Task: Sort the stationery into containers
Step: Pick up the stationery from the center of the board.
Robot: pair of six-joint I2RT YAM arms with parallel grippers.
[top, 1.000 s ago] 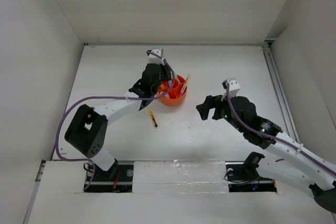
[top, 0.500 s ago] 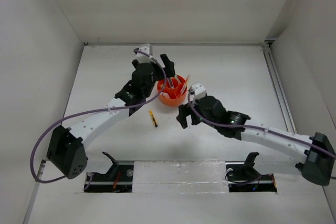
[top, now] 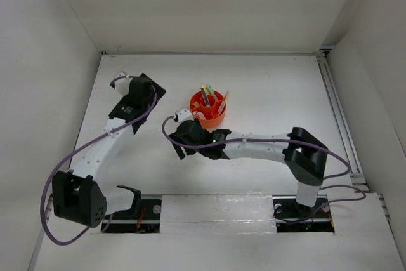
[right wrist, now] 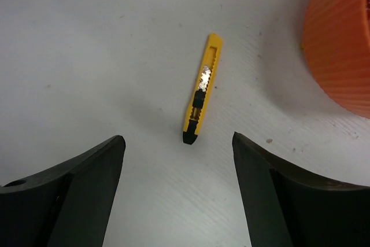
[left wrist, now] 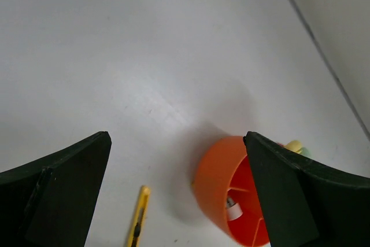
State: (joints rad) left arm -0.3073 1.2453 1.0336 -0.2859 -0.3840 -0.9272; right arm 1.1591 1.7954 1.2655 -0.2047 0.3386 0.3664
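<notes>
right pincer spread over the yellow box cutter on the desk. next: drop, pinch it, carry to the orange tub. left pincer spread too.

1. The table is a flat, matt white surface.
2. An orange ribbed tub stands upright on it, about midway across and toward the back.
3. A yellow cutter with a black end lies flat on the tabletop, near the tub's front-left side and clear of its wall.
4. A few small dark specks mark the surface between the cutter and the tub.
</notes>
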